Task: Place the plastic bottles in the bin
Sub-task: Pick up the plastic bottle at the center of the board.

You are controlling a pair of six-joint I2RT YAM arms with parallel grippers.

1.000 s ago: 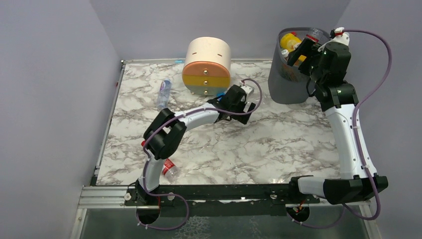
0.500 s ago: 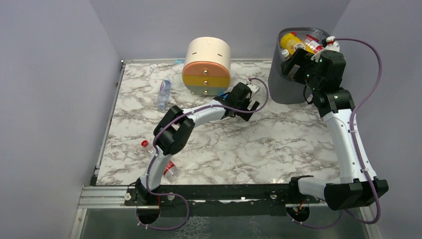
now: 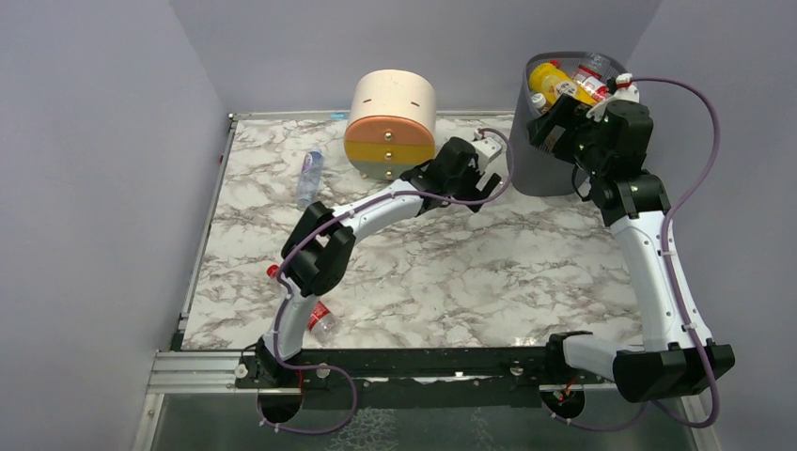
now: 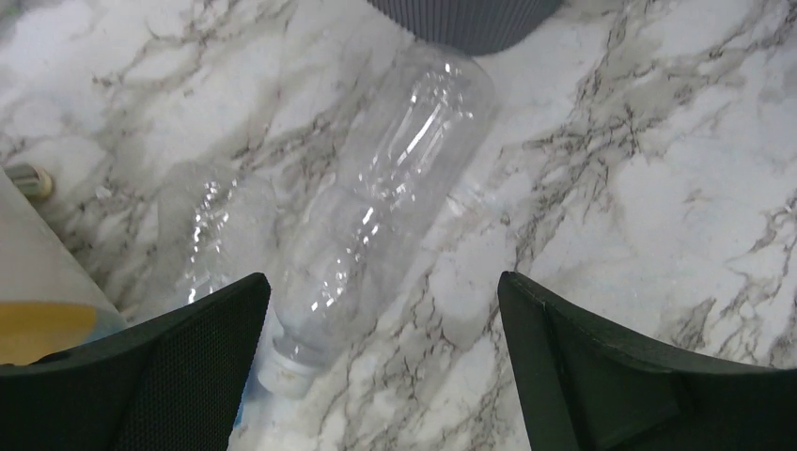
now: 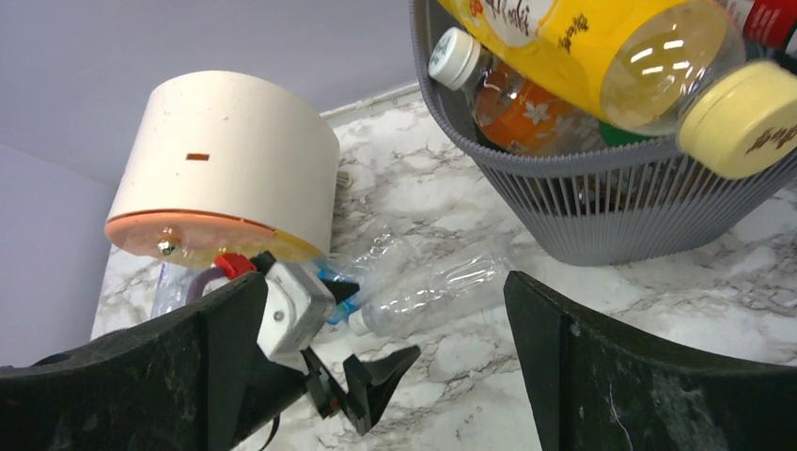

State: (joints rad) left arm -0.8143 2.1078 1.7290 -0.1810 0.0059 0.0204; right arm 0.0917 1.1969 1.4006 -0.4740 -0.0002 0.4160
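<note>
Bin (image 3: 538,169): several bottles inside, yellow bottle (image 3: 553,79) uppermost. Task judged partly done.
Left on the bench (image 3: 526,272):
- clear bottles (image 4: 404,178), lying at the bin's base
- blue-labelled bottle (image 3: 308,177), far left
- red-labelled bottle (image 3: 320,318), near edge

Left gripper (image 4: 383,282): jaws apart over the clear bottles.
Right gripper (image 5: 385,282): jaws apart, empty, by the bin rim.

The marble-patterned table (image 3: 526,272) carries a round cream-and-orange drawer unit (image 3: 390,127) at the back, and the dark mesh bin (image 3: 536,174) stands to its right. Between them a clear bottle (image 4: 395,188) and a crumpled clear bottle (image 4: 221,225) lie side by side. A blue-labelled bottle (image 3: 308,176) lies near the left edge and a red-labelled bottle (image 3: 320,318) near the front. The red cap (image 3: 273,272) beside it perhaps tops another bottle.
</note>
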